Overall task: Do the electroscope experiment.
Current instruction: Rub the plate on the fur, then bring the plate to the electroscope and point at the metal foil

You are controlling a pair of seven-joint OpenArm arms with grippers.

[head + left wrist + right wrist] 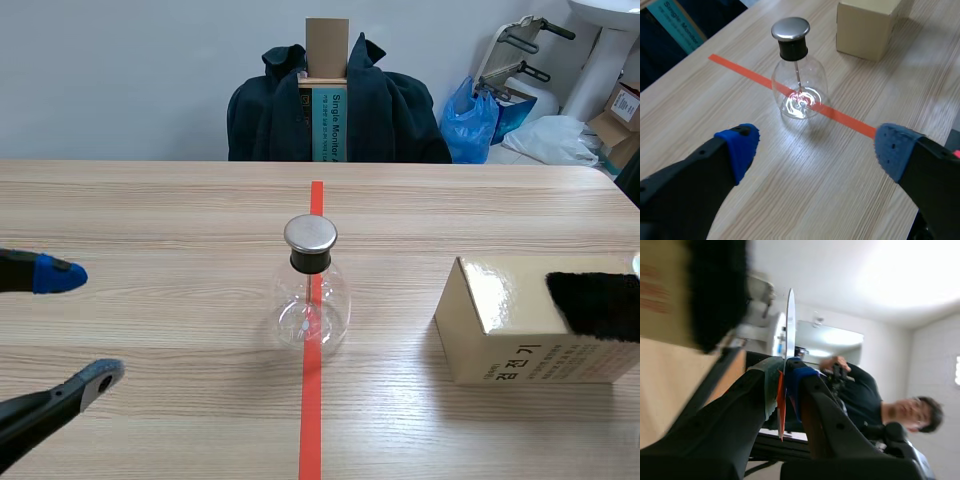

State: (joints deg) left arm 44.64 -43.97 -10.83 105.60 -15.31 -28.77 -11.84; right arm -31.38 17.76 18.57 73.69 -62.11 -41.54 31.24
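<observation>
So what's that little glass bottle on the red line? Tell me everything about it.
The round clear glass flask stands upright on the wooden table, on the orange-red tape line. A black collar plugs its neck, topped by a flat silvery metal cap; a thin rod hangs from it into the bulb. Nothing else touches it: the open left claw lies short of it, the tan cardboard box sits apart.

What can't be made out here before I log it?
Right gripper: outside the scene view; its wrist view shows it shut on a thin strip seen edge-on, so its material is unclear.
Black fuzzy thing on the box: cut by the scene view's right edge, blurred in the right wrist view.
Electroscope leaves: too small behind glass glare, scene and left wrist views.
</observation>
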